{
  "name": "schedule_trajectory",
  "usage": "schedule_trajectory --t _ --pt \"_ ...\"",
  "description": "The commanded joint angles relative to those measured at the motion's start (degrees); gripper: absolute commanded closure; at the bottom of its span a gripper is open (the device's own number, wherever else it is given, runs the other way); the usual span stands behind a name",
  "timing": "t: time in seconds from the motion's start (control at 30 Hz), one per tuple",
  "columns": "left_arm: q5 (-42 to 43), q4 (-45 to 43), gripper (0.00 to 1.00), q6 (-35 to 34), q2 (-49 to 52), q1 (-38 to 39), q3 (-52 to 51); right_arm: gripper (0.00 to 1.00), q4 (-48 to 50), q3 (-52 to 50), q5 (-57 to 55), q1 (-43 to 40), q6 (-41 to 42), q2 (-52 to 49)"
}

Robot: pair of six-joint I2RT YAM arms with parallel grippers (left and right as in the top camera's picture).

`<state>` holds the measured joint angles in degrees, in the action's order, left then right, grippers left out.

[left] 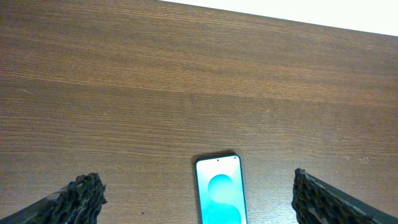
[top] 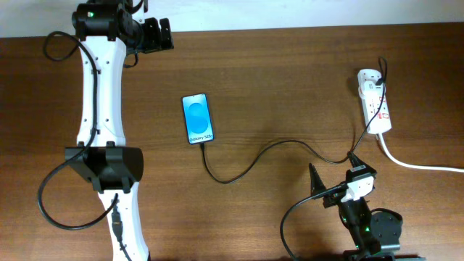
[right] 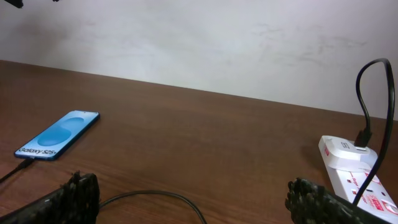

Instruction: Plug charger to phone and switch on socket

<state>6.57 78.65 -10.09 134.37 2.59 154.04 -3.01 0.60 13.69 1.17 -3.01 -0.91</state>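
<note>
The phone (top: 197, 118) lies flat mid-table, blue screen up, "Galaxy" strip at its near end. The black charger cable (top: 255, 154) runs from the phone's near end in a loop across the table to the white socket strip (top: 375, 103) at the right, where its adapter sits in an outlet. My left gripper (top: 156, 34) is open and empty, above the far table edge; in the left wrist view (left: 196, 182) the phone (left: 219, 190) lies below it. My right gripper (top: 335, 174) is open and empty at the front right; in the right wrist view (right: 196, 194) it hovers over the cable (right: 155, 198), with the phone (right: 59, 134) to the left and the socket (right: 351, 169) to the right.
The socket's thick white cord (top: 417, 165) runs off the right edge. The left arm's white body (top: 101, 123) lies along the left side. A white wall (right: 205, 43) stands behind the table.
</note>
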Motion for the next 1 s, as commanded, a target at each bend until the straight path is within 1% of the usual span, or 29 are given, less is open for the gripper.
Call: schedule_trajectory --t 0.0,0.2,0.23,0.27,0.33,0.4,0.47,0.5,0.53,0.6,0.63,0.7,0.73,0.83,0.87,0.93,0.97 --pt "-0.4 0.0 0.01 0.3 -0.3 -0.1 0.5 0.02 -0.2 -0.3 1.5 0.4 0.5 0.4" --pt "-0.4 0.1 0.01 0.4 -0.3 -0.1 0.5 0.02 -0.2 -0.3 1.5 0.4 0.5 0.4" --pt "-1.6 0.1 0.01 0.4 -0.6 -0.1 0.5 0.02 -0.2 -0.3 1.5 0.4 0.5 0.4" --pt "-3.0 1.3 0.01 0.5 -1.6 -0.2 0.5 0.02 -0.2 -0.3 1.5 0.4 0.5 0.4" --pt "-3.0 1.9 0.01 0.8 -4.0 -0.2 -0.1 0.02 -0.2 -0.3 1.5 0.4 0.5 0.4" --pt "-3.2 -0.3 0.01 1.2 -8.2 -0.2 -4.6 0.02 -0.2 -0.3 1.5 0.4 0.5 0.4" --pt "-2.9 -5.7 0.01 1.2 -14.9 -0.1 -15.6 0.01 -0.2 -0.3 1.5 0.4 0.5 0.4" --pt "-2.2 -8.6 0.01 1.2 -19.7 -0.2 -24.0 0.02 -0.2 -0.3 1.5 0.4 0.5 0.4" --pt "-1.9 -10.5 0.01 1.2 -22.5 -0.2 -28.7 0.02 -0.2 -0.3 1.5 0.4 0.5 0.4" --pt "-1.9 -20.6 0.01 1.2 -32.9 -0.2 -45.7 0.02 -0.2 -0.3 1.5 0.4 0.5 0.4" --pt "-1.9 -26.4 0.01 2.7 -38.2 -0.2 -53.5 0.02 -0.2 -0.3 1.5 0.4 0.5 0.4" --pt "-1.9 -36.0 0.01 8.2 -48.4 -0.3 -67.1 0.02 -0.2 -0.3 1.5 0.4 0.5 0.4" --pt "-1.9 -40.1 0.01 9.9 -53.5 -0.7 -73.4 0.02 -0.2 -0.3 1.5 0.4 0.5 0.4" --pt "-1.9 -49.5 0.01 10.2 -66.7 -2.7 -89.3 0.02 -0.2 -0.3 1.5 0.4 0.5 0.4" --pt "-1.9 -53.2 0.01 10.5 -72.6 -3.0 -96.9 0.02 -0.2 -0.3 1.5 0.4 0.5 0.4" --pt "-1.9 -62.3 0.01 11.0 -81.1 -3.0 -109.4 0.02 -0.2 -0.3 1.5 0.4 0.5 0.4" --pt "-1.8 -68.2 0.01 12.0 -86.9 -3.0 -117.0 0.02 -0.2 -0.3 1.5 0.4 0.5 0.4"
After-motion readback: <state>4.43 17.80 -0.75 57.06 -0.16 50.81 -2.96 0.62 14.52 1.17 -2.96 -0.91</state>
